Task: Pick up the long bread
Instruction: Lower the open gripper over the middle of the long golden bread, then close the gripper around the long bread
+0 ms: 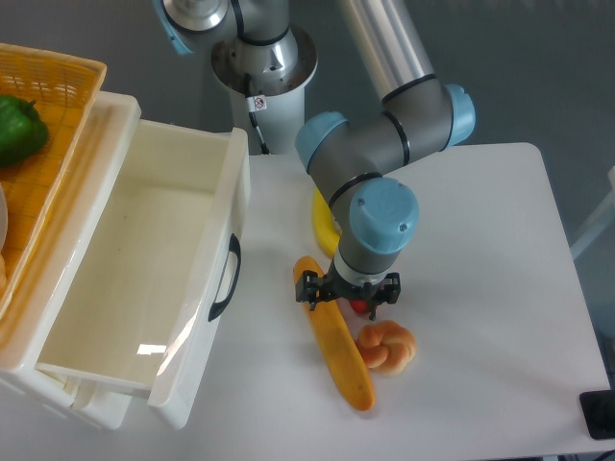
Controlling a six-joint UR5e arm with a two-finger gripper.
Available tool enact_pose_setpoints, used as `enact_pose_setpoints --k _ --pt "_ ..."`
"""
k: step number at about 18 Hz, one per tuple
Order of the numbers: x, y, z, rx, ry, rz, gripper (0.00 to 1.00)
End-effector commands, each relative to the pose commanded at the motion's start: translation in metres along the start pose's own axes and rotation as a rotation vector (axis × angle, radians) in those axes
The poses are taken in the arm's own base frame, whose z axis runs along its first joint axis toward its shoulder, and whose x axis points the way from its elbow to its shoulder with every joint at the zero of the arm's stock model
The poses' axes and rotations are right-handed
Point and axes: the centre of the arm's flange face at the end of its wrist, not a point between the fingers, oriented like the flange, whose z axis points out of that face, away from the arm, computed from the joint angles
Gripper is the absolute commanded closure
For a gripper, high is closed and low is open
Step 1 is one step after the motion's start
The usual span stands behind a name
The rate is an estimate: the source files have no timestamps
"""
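Note:
The long bread [342, 357], a slim orange-golden loaf, lies on the white table [490, 250] and runs from upper left to lower right. My gripper [348, 298] points straight down over the loaf's upper part, mostly hidden under the blue-capped wrist. Its black jaws look spread wide, to either side of the loaf, and nothing is lifted. A small red thing [360, 307] shows just under the gripper; I cannot tell what it is.
A small knotted bun [388, 347] lies just right of the loaf. A yellow banana [321, 227] lies behind, partly hidden by the arm. A white open drawer bin [144, 279] stands at left, with an orange basket [53, 115] holding a green pepper [19, 127] beyond.

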Motion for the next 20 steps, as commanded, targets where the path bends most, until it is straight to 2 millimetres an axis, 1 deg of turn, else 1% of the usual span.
enact_pose_setpoints --k 4,6,8,10,11,13,20 --pt "0.004 -0.004 0.012 -0.003 0.000 0.009 0.00" --pt "0.005 -0.007 0.021 -0.005 -0.001 0.013 0.00" --pt "0.004 -0.007 0.033 0.007 -0.006 0.015 0.00" --pt "0.003 -0.005 0.050 0.026 -0.019 0.018 0.00" --pt "0.000 -0.005 0.054 0.023 -0.027 0.017 0.00" --pt "-0.002 -0.006 0.051 0.021 -0.049 0.016 0.00" --pt "-0.004 -0.007 0.054 0.017 -0.050 0.017 0.01"
